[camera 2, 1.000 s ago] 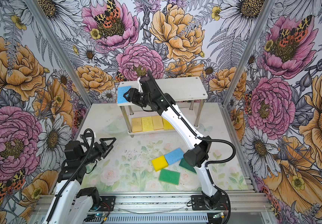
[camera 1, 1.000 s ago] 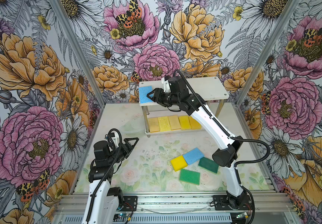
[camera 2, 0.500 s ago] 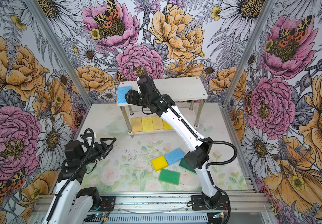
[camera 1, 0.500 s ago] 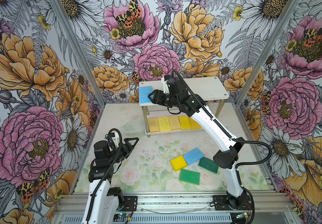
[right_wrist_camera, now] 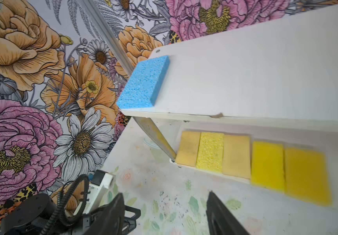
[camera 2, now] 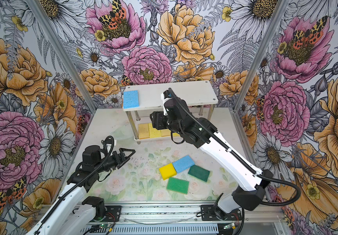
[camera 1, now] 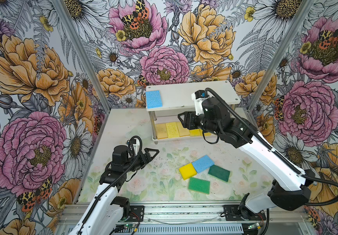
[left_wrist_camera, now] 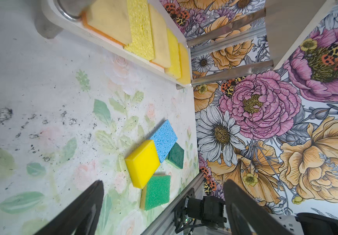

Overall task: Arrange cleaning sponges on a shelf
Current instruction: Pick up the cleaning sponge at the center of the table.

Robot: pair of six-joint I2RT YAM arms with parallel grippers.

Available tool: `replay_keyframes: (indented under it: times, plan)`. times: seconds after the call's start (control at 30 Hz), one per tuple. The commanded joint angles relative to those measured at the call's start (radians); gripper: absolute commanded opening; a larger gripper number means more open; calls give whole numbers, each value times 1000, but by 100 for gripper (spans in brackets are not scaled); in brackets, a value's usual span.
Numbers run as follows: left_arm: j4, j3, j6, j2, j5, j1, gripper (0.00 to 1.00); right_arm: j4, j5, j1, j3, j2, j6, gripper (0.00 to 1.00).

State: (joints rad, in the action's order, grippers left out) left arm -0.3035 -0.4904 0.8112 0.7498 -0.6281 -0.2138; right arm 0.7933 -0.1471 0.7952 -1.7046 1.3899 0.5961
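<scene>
Right end effector point(camera 1: 181, 120) pulled back off shelf point(camera 1: 184, 95), jaws apart, empty; left end effector point(camera 1: 154, 153) likewise

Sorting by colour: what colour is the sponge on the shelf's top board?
Light blue; the sponge shows best in the right wrist view.
</scene>
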Motion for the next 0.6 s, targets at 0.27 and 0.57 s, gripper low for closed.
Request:
replay_keyframes:
  times: [0.27, 0.57]
  plan:
    - [172, 8, 39, 148, 183, -221, 94, 7, 164, -181, 817, -400, 431, 61]
    - [260, -18, 71, 286, 261, -381, 94, -218, 169, -174, 1111, -437, 700, 57]
